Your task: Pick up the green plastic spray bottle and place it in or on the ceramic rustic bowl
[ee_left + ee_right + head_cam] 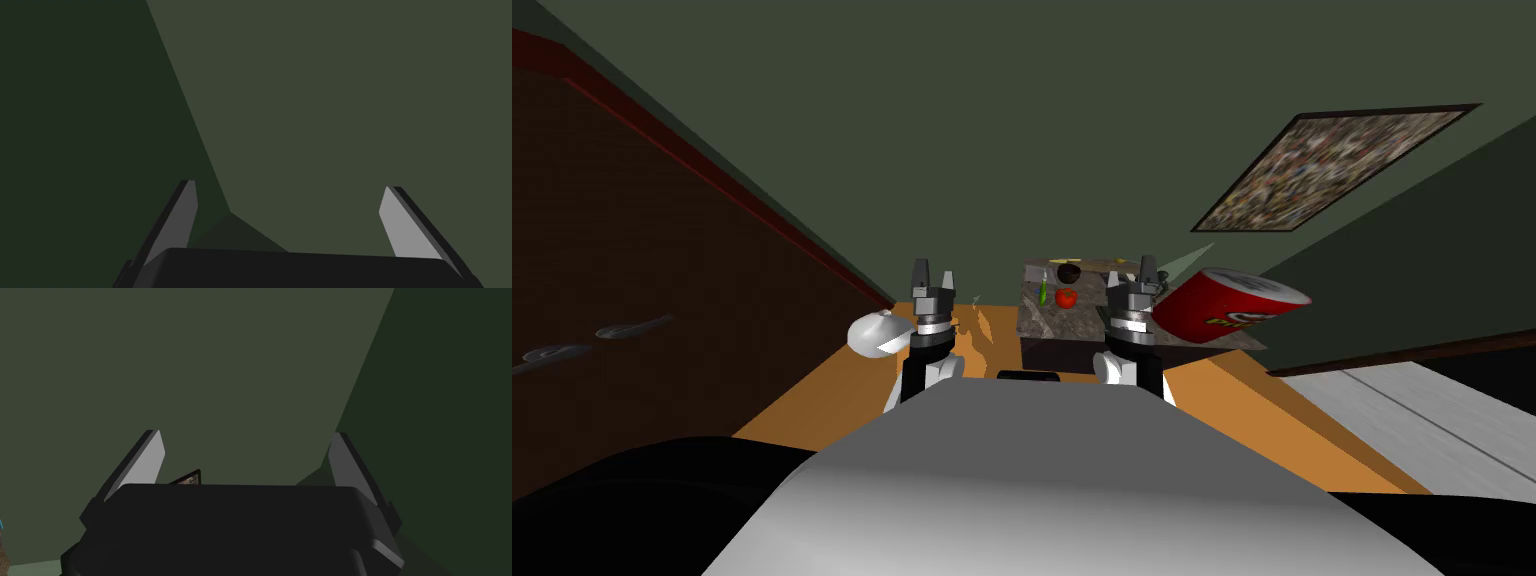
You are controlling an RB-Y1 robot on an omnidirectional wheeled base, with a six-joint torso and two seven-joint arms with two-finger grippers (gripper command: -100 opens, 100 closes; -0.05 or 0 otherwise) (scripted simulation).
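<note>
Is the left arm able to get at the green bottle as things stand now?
No, it is still too far off. The green bottle stands near the table's left edge, and the open left gripper is on that side; the red round thing sits on the bottle's other side.

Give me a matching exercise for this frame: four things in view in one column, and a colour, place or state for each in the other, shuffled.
Things:
1. spray bottle
2. bowl
3. big can
4. left gripper

Descriptions:
A. open, holding nothing
B. red, tilted, just beside the right gripper
C. dark, at the far side of the table
D. green and thin, just left of the red round thing

Pairs: 1-D, 2-C, 3-B, 4-A.
</note>
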